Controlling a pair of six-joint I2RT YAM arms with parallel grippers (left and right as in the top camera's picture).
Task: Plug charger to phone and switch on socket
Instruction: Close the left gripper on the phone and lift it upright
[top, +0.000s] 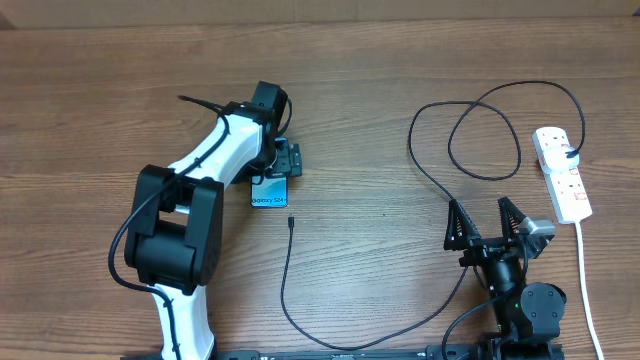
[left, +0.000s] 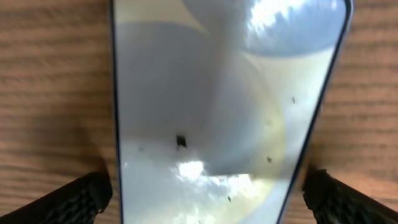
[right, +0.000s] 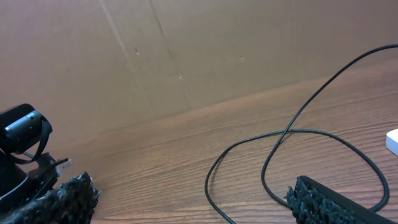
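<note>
The phone (top: 270, 192) lies flat on the wooden table, its blue screen partly under my left gripper (top: 280, 172). In the left wrist view the phone (left: 217, 93) fills the frame, its screen washed out by glare. The left gripper (left: 208, 190) is open and straddles it, with a thin strip of wood showing between each finger and the phone's edge. The charger tip (top: 290, 222) rests just below the phone, and its black cable (top: 430, 170) loops to the socket (top: 562, 172) at the right. My right gripper (top: 485, 215) stands open and empty near the cable (right: 280, 134).
A white cord (top: 585, 270) runs from the socket towards the front edge. A cardboard wall (right: 186, 50) backs the table. The left arm's black wrist (right: 22, 134) shows at the left edge of the right wrist view, and the socket's corner (right: 393, 142) at the right edge.
</note>
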